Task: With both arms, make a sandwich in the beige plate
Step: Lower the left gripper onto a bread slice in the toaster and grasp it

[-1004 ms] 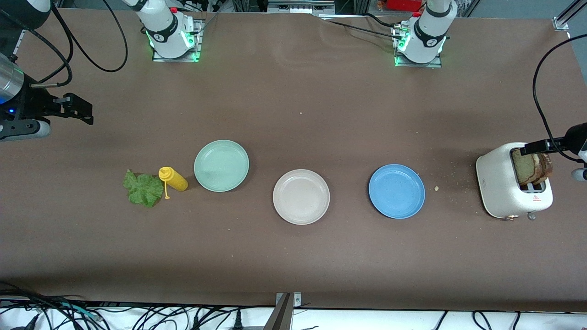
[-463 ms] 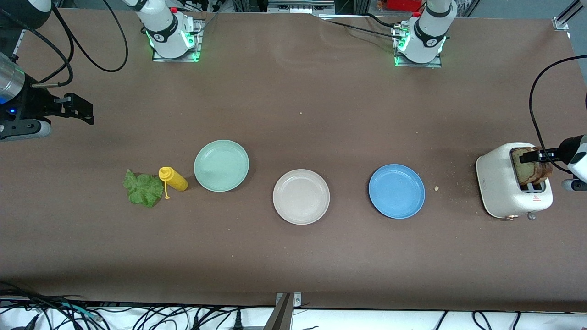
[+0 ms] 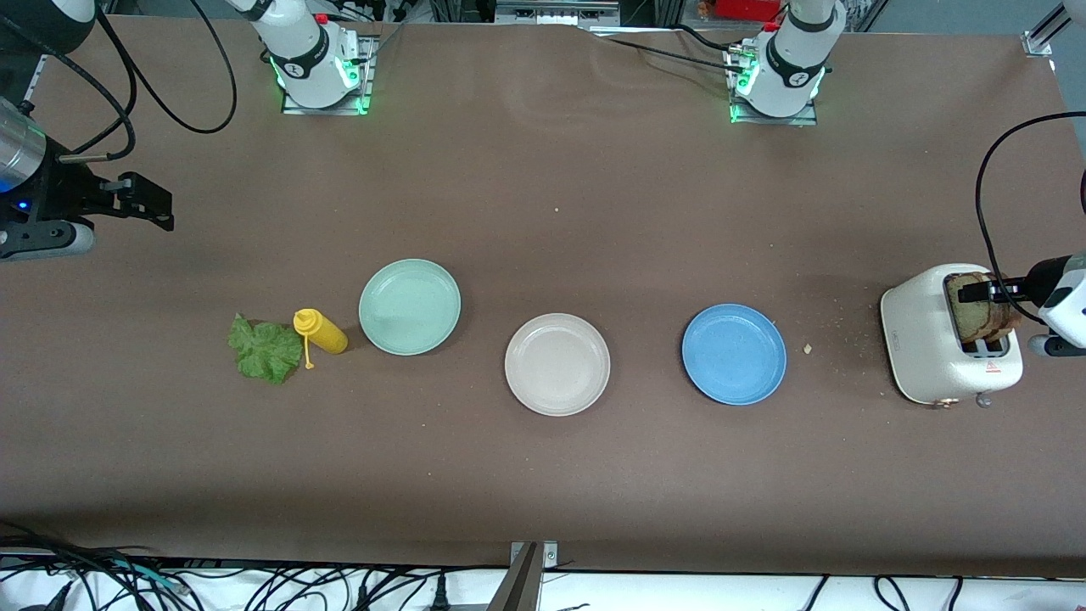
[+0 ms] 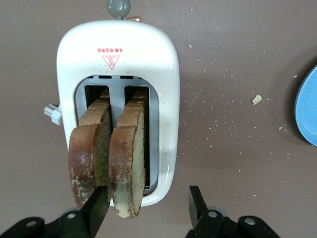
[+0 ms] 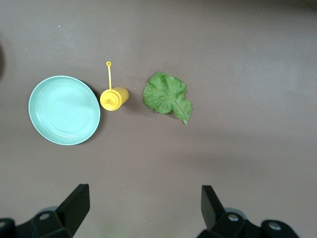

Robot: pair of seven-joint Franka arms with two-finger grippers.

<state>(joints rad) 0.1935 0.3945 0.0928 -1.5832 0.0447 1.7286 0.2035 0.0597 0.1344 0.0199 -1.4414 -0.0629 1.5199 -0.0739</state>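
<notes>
Two brown-crusted bread slices (image 3: 984, 307) stand in a white toaster (image 3: 933, 339) at the left arm's end of the table. My left gripper (image 3: 976, 294) is open over the toaster. In the left wrist view, one finger (image 4: 96, 210) sits between the two slices and the other is outside the toaster, so the open left gripper (image 4: 147, 208) straddles the slice (image 4: 128, 163) on the blue plate's side. The other slice (image 4: 89, 158) stands beside it. The beige plate (image 3: 557, 364) is empty mid-table. The green lettuce leaf (image 3: 265, 348) lies toward the right arm's end. My right gripper (image 3: 153, 206) waits open, high over the bare table there (image 5: 143, 203).
A mint-green plate (image 3: 410, 306) and a yellow squeeze bottle (image 3: 321, 332) standing upright are beside the lettuce (image 5: 167, 95). A blue plate (image 3: 734, 354) sits between the beige plate and the toaster. Crumbs (image 3: 808, 348) are scattered near the toaster.
My left gripper has moved down and toward the front camera onto the toaster's bread slices. The right arm has not moved.
</notes>
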